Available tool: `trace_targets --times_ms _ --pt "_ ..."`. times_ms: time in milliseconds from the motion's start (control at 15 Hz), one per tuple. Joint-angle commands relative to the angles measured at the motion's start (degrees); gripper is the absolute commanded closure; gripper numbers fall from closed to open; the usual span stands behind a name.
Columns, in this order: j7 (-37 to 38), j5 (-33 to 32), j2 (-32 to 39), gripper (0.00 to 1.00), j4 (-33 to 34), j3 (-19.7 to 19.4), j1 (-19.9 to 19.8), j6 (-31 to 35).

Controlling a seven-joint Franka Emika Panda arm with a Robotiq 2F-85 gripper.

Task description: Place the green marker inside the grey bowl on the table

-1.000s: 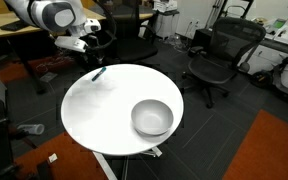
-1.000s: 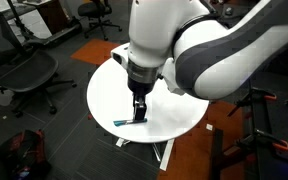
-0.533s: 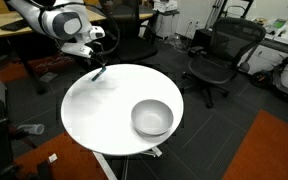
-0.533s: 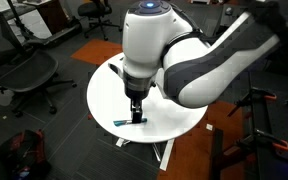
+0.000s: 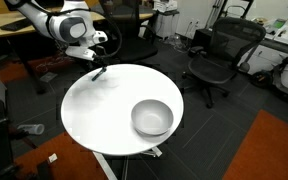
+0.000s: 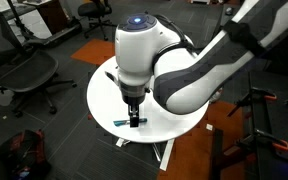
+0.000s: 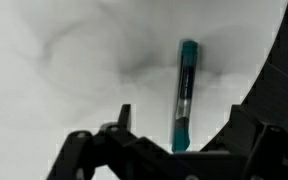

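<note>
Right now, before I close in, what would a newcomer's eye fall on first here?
The bulky white arm fills an exterior view, its jaws open and low over the green marker, which lies near the edge of the round white table. The grey bowl sits empty across the tabletop from it.

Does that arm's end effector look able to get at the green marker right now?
Probably yes. The end effector hangs just above the green marker, which lies alone near the edge of the table. In the wrist view the jaws look open, with nothing blocking them.
</note>
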Motion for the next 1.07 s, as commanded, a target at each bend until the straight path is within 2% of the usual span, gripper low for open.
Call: trace_targets --times_ms 0,533,1000 --pt "1.36 -1.36 1.55 0.0 3.09 -0.88 1.16 -3.3" --pt "1.47 -1.31 3.67 0.0 4.99 -0.78 1.71 -4.82" --pt "3.36 -1.23 6.01 0.0 6.95 -0.85 4.18 -5.27"
